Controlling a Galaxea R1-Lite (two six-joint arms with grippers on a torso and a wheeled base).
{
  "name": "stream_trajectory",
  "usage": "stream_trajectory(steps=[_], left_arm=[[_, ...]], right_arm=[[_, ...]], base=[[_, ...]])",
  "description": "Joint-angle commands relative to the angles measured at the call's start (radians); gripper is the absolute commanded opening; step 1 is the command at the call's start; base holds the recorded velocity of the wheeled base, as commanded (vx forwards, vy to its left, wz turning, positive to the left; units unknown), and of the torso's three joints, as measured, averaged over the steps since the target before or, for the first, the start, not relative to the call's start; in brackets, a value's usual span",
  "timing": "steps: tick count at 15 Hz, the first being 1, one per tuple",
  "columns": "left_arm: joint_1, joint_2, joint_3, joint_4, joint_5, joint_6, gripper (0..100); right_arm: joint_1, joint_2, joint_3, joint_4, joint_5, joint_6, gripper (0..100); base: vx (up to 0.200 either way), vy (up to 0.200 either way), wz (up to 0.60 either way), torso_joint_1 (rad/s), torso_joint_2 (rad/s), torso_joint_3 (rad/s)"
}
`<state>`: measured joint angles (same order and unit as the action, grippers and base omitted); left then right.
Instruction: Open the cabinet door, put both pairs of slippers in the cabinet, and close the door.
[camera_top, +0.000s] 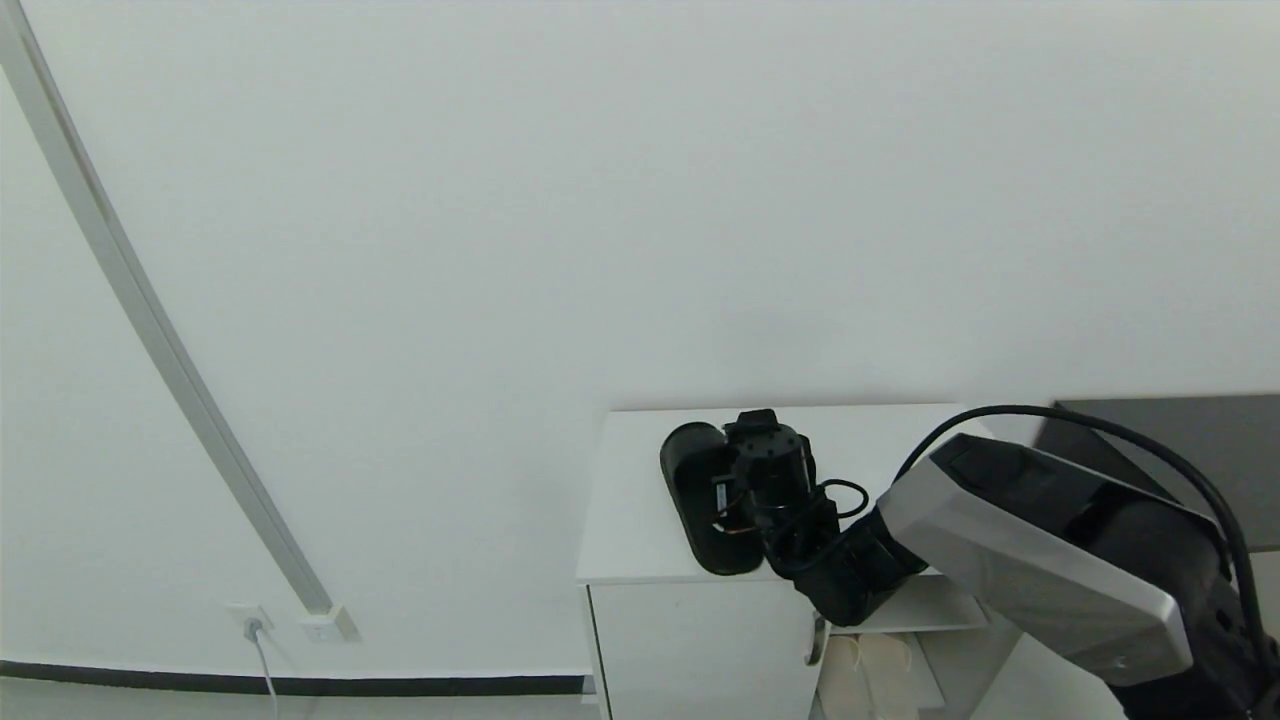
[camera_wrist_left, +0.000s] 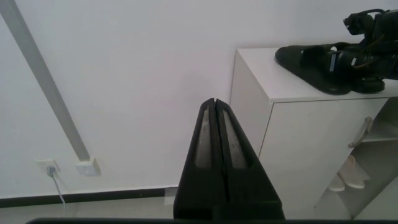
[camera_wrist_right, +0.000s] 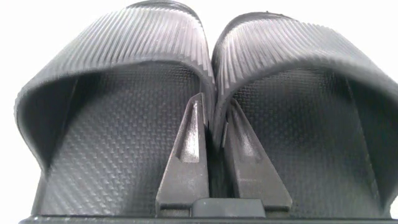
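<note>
Black slippers half hidden behind right arm; cabinet cut off by bottom edge.

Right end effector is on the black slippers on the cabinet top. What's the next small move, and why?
Probably lift straight up a little. The right end effector looks closed on the inner strap edges of the black slippers, which rest on the cabinet top; the compartment below looks open.

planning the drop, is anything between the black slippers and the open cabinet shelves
Nothing visible blocks it. The pair of black ribbed rubber slippers lies on top of the white cabinet, pinched by the right gripper. The shelf just below looks bare; pale slippers lie lower down.
</note>
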<state>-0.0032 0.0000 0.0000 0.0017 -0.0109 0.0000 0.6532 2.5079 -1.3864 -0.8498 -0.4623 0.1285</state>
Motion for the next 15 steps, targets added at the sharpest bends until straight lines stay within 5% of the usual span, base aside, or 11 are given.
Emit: stream_trajectory(steps=[1, 8, 15], left_arm=[[0.002, 0.000, 0.000, 0.000, 0.000, 0.000, 0], [0.002, 0.000, 0.000, 0.000, 0.002, -0.002, 0], [0.002, 0.000, 0.000, 0.000, 0.000, 0.000, 0]], right_arm=[[0.011, -0.101, 0.075, -0.005, 0.001, -0.003, 0], [0.062, -0.389, 0.403, -0.035, 0.047, -0.001, 0], [0.075, -0.664, 0.702, -0.072, 0.261, -0.010, 0]], base=[[0.000, 0.000, 0.00, 0.000, 0.00, 0.000], [0.000, 0.000, 0.00, 0.000, 0.00, 0.000], [0.000, 0.000, 0.00, 0.000, 0.00, 0.000]])
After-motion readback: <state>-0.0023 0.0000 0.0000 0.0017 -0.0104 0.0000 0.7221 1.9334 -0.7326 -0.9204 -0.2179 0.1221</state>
